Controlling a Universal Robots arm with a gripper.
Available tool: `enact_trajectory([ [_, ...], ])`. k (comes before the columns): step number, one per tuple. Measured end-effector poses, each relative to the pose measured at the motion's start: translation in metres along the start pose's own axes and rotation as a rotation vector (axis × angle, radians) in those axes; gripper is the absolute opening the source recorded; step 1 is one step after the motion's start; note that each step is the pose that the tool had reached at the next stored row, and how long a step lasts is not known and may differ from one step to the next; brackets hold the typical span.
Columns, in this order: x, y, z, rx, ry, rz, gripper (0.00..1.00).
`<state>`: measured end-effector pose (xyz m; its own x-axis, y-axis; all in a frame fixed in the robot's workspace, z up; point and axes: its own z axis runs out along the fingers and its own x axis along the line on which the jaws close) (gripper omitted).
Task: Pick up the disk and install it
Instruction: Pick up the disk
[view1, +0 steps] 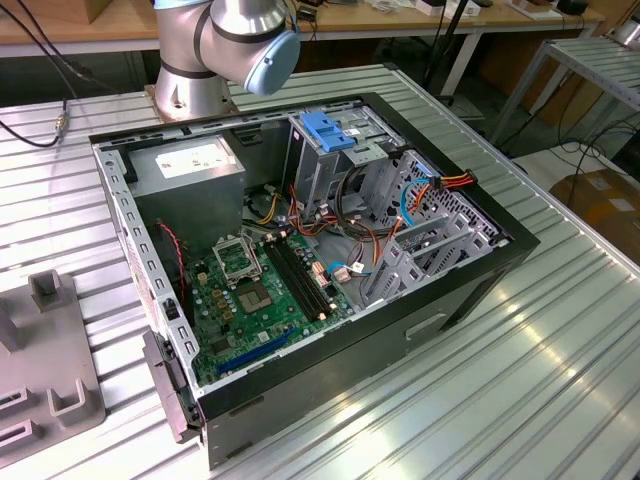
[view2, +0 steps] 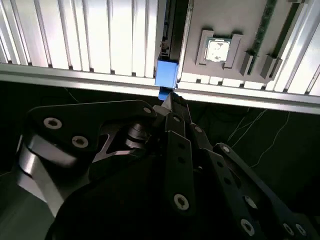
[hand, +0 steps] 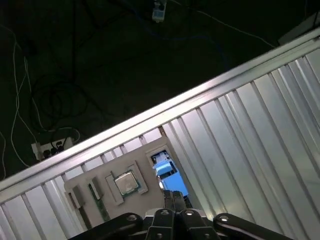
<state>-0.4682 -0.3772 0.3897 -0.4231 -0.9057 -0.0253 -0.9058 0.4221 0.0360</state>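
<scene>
In both wrist views the disk (view2: 166, 74) (hand: 164, 167) stands on edge in a slot of the grey fixture plate (view2: 225, 20) (hand: 95, 202), with its blue carrier end towards me and its dark metal body running away behind it. My gripper (view2: 172, 99) (hand: 173, 196) hangs right over that blue end. Its fingers (hand: 167, 197) meet at a point with nothing visibly between them. I cannot tell whether the tips touch the blue frame.
The plate also carries a processor chip (view2: 217, 50) (hand: 126, 183) and a memory stick (view2: 262, 30). In the exterior view the open computer case (view1: 300, 250) lies on the ribbed metal table, with a blue-topped drive cage (view1: 330, 130), a power supply (view1: 190, 165) and the arm's base (view1: 220, 50) behind it.
</scene>
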Motion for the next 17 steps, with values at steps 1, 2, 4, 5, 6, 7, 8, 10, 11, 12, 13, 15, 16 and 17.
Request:
enact_trajectory([
  [1, 0.0, 0.0, 0.0, -0.0002, 0.0005, -0.016, 0.1],
  [2, 0.0, 0.0, 0.0, -0.0005, 0.001, -0.033, 0.1],
  [4, 0.0, 0.0, 0.0002, -0.0009, 0.0023, -0.078, 0.1],
  [5, 0.0, 0.0, 0.0003, -0.0012, 0.003, -0.1, 0.1],
  [6, 0.0, 0.0, 0.0003, -0.0015, 0.0037, -0.119, 0.1],
  [7, 0.0, 0.0, 0.0005, -0.0019, 0.0047, -0.146, 0.1],
  [8, 0.0, -0.0001, 0.001, -0.0024, 0.0057, -0.175, 0.1],
  [10, 0.0, -0.0001, 0.002, -0.0027, 0.0074, -0.211, 0.1],
  [11, 0.0, -0.0002, 0.0026, -0.0023, 0.0081, -0.226, 0.1],
  [12, 0.0, -0.0003, 0.0032, -0.0004, 0.0081, -0.237, 0.11],
  [13, -0.0001, -0.0005, 0.0037, 0.0015, 0.0082, -0.247, 0.11],
  [15, -0.0003, -0.001, 0.0055, 0.0056, 0.0078, -0.264, 0.23],
  [16, -0.0003, -0.0012, 0.0064, 0.0069, 0.0078, -0.272, 0.23],
  [17, -0.0004, -0.0015, 0.0073, 0.0085, 0.0076, -0.278, 0.29],
])
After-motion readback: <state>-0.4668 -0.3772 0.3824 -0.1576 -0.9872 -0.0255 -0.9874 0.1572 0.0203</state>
